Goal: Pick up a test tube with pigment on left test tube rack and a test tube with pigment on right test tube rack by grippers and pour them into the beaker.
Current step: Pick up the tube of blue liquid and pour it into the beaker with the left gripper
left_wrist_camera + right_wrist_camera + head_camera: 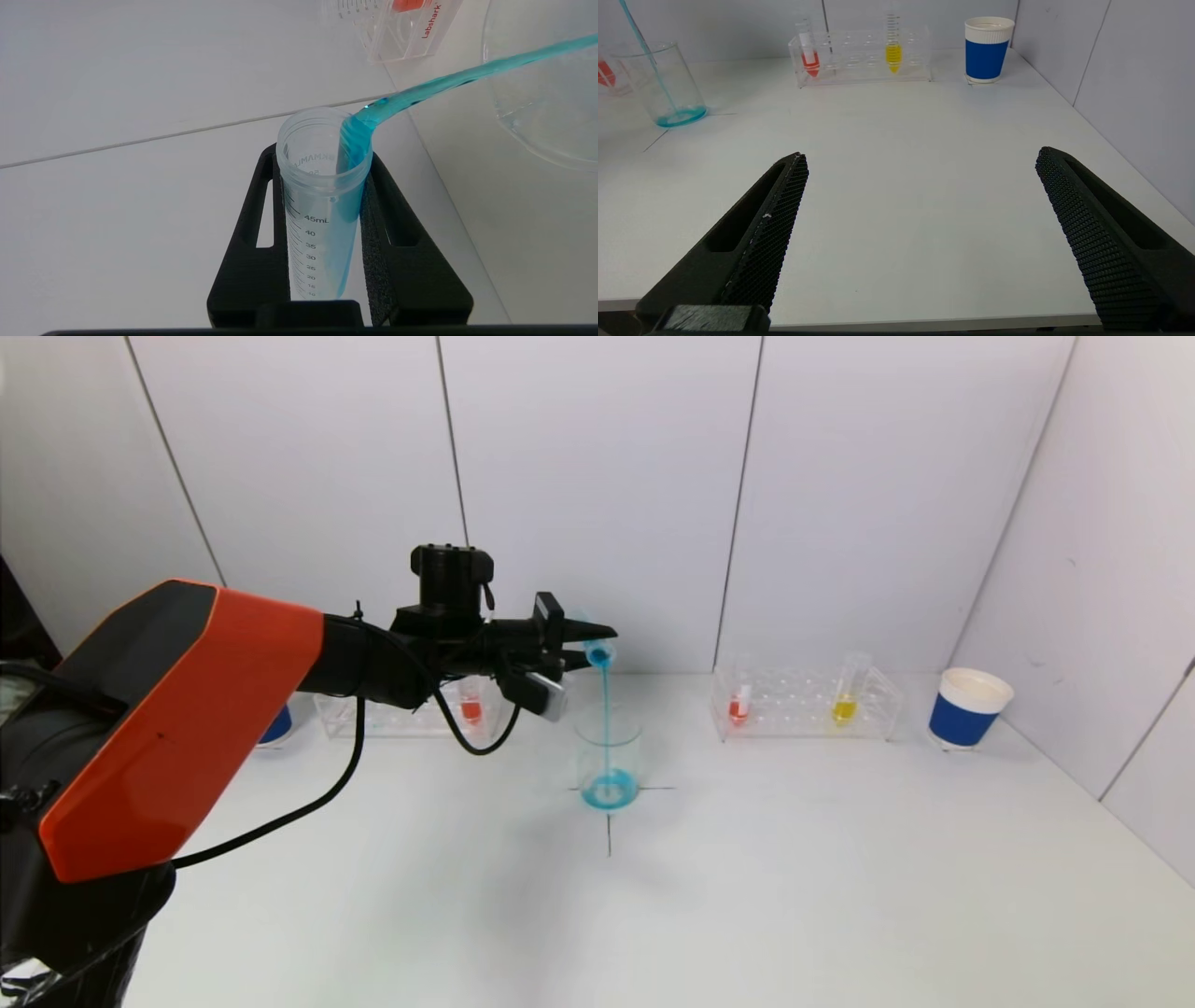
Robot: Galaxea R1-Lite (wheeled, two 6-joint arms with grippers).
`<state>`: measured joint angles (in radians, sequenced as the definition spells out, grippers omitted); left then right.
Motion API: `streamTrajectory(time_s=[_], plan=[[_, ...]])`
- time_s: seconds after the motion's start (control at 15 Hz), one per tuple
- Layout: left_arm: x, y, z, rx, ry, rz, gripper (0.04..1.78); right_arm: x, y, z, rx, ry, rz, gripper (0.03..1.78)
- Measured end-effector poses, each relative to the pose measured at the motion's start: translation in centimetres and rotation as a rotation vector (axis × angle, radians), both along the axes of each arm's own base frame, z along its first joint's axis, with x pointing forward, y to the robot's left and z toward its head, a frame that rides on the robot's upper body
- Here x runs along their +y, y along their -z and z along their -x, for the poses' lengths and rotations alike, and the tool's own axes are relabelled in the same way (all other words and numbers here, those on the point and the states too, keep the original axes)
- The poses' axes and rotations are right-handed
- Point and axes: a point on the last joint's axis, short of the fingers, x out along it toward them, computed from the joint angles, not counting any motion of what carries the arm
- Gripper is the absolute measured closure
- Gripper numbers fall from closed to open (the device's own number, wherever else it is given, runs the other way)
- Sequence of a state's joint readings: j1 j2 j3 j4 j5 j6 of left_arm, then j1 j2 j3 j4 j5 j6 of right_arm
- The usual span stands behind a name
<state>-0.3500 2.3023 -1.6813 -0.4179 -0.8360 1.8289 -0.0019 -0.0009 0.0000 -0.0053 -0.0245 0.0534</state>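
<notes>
**Blue liquid pouring into the beaker**

Over the worktop (pixel 747 896), the left gripper (pixel 583 639) is gripping a tilted tube (pixel 322 205) between closed fingers (pixel 392 242), streaming blue liquid (pixel 606 709) into the beaker (pixel 609 761). The right gripper (pixel 920 224) is hovering, fingers spread wide.

Tipped test tube (pixel 322 205), blue stream into beaker (pixel 609 758)

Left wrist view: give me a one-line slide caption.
Left tool clamps a tilted graduated test tube, its blue pigment streaming toward the glass beaker.
</notes>
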Motion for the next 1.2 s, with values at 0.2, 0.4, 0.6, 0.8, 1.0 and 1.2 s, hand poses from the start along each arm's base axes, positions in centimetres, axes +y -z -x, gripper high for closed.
streamTrajectory(time_s=[0.2, 0.4, 0.6, 0.8, 1.0, 1.2], plan=[[0.03, 0.00, -0.03, -0.005, -0.009, -0.003, 1.37, 0.00, 0.00, 0.00, 0.000, 0.000, 0.000, 0.04], [0.03, -0.04, -0.03, -0.019, -0.020, -0.012, 1.37, 0.00, 0.00, 0.00, 0.000, 0.000, 0.000, 0.04], [0.03, -0.02, -0.04, -0.036, -0.029, -0.022, 1.37, 0.00, 0.00, 0.00, 0.000, 0.000, 0.000, 0.04], [-0.01, -0.04, -0.03, -0.055, -0.027, -0.030, 1.37, 0.00, 0.00, 0.00, 0.000, 0.000, 0.000, 0.04], [-0.03, -0.08, -0.03, -0.070, -0.024, -0.035, 1.37, 0.00, 0.00, 0.00, 0.000, 0.000, 0.000, 0.04], [-0.05, -0.44, -0.08, -0.096, -0.021, -0.036, 1.37, 0.00, 0.00, 0.00, 0.000, 0.000, 0.000, 0.04]])
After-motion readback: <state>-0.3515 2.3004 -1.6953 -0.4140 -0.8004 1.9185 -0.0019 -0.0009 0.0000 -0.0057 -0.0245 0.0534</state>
